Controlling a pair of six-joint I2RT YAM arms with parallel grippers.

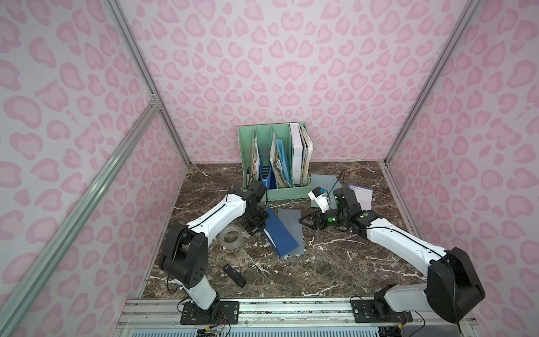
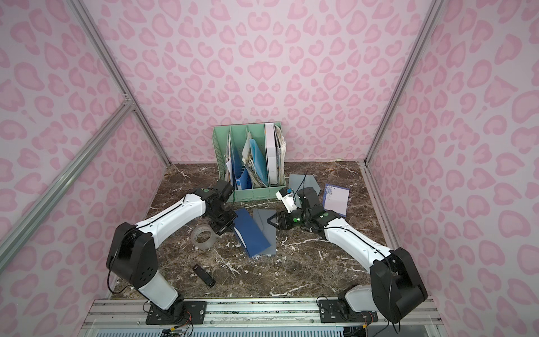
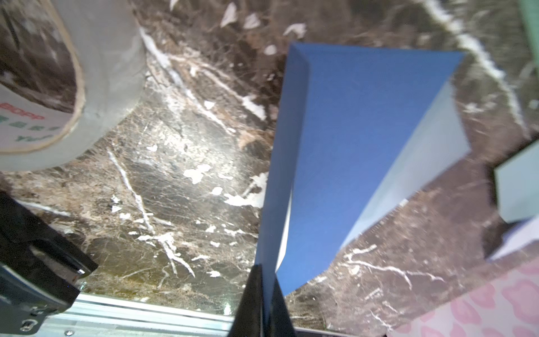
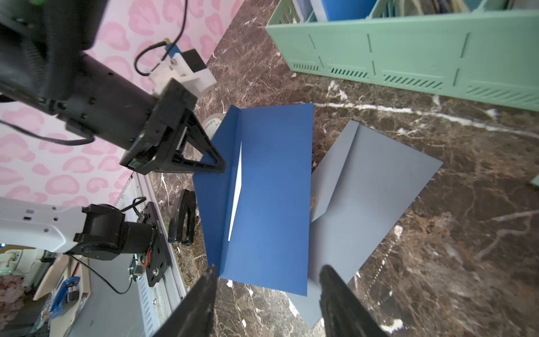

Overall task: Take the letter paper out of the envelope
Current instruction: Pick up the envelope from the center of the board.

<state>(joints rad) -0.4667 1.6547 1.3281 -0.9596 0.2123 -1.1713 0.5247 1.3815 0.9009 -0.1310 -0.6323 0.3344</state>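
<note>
A blue envelope (image 1: 281, 233) (image 2: 250, 233) lies tilted at the table's middle, partly over a grey envelope (image 1: 291, 220). My left gripper (image 1: 261, 229) (image 3: 267, 271) is shut on the blue envelope's (image 3: 350, 146) raised flap edge. A thin white strip of the letter paper (image 4: 236, 186) (image 3: 287, 227) shows in the envelope's (image 4: 268, 189) opening; the rest is hidden inside. My right gripper (image 1: 303, 220) (image 4: 269, 267) is open just right of the two envelopes, its fingers apart and holding nothing.
A green file organizer (image 1: 274, 189) full of papers stands at the back. A clear tape roll (image 1: 231, 236) lies beside the left arm and a black stapler (image 1: 234, 274) nearer the front. Another grey envelope (image 1: 323, 181) and a white blue-patterned sheet (image 1: 363, 195) lie at the back right.
</note>
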